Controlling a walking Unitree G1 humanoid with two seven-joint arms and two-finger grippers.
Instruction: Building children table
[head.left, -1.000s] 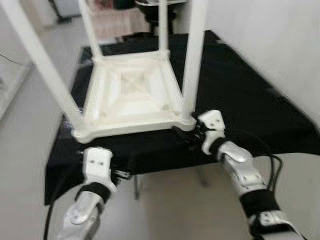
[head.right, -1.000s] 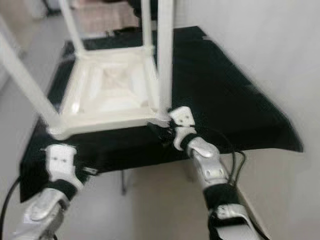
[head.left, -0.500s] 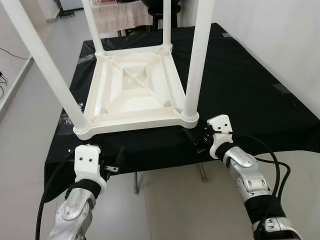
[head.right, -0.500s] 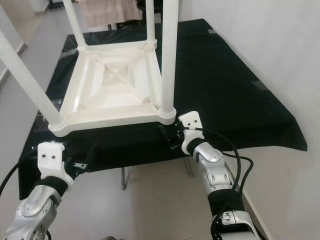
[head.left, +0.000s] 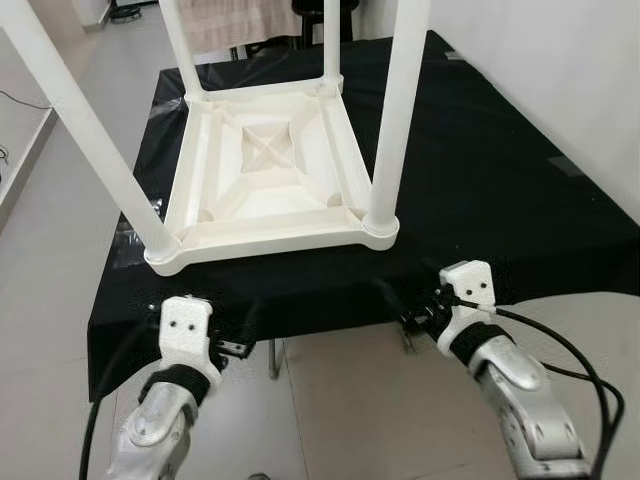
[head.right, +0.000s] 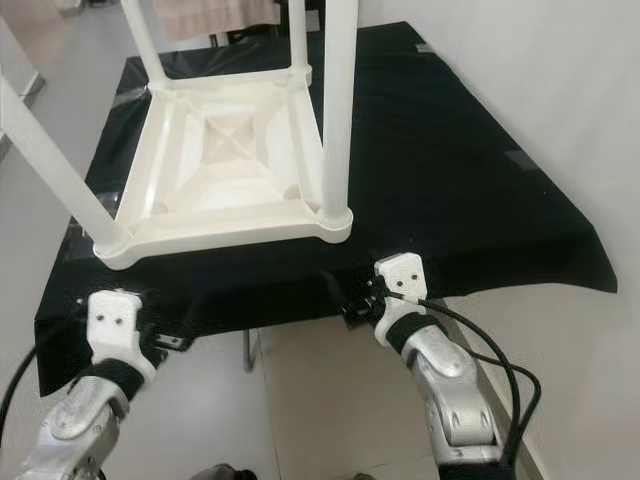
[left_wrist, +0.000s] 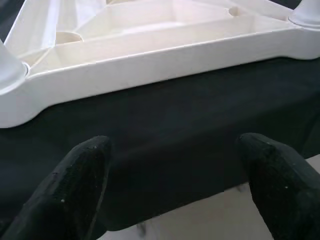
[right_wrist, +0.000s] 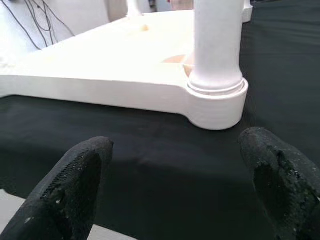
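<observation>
Upside down, the white children's table (head.left: 268, 190) rests legs-up on the black-draped table (head.left: 480, 190). Both the left hand (left_wrist: 170, 185) and right hand (right_wrist: 175, 185) hover spread at its near edge, holding nothing.

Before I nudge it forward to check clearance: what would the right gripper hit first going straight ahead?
Probably the near corner of the white table, where the leg seats; the right gripper points at it, fingers open.
</observation>
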